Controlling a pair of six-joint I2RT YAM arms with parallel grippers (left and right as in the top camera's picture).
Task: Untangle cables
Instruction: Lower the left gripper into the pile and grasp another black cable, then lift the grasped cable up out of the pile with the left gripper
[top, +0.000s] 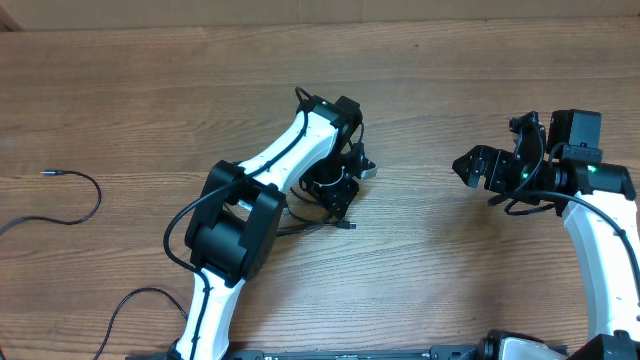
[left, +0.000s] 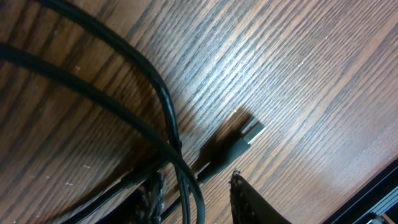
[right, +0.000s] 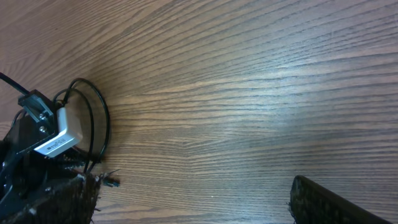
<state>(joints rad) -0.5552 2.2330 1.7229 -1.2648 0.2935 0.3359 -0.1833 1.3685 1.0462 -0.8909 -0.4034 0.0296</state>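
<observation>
A tangle of thin black cables (top: 305, 215) lies on the wooden table under my left gripper (top: 335, 190), with one small plug (top: 350, 226) sticking out to the right. In the left wrist view two black cords (left: 165, 99) run between the spread fingers of the left gripper (left: 196, 202), next to a silver-tipped plug (left: 247, 135) lying flat. Another thin cable (top: 95, 195) curves off at the far left and ends in a small plug (top: 47, 173). My right gripper (top: 468, 165) is wide open and empty (right: 193, 199), off to the right of the tangle.
The right wrist view shows the left gripper's head with its white camera block (right: 59, 134) and a cable loop (right: 99, 118). A thin black cord (top: 135, 298) loops near the left arm's base at the front edge.
</observation>
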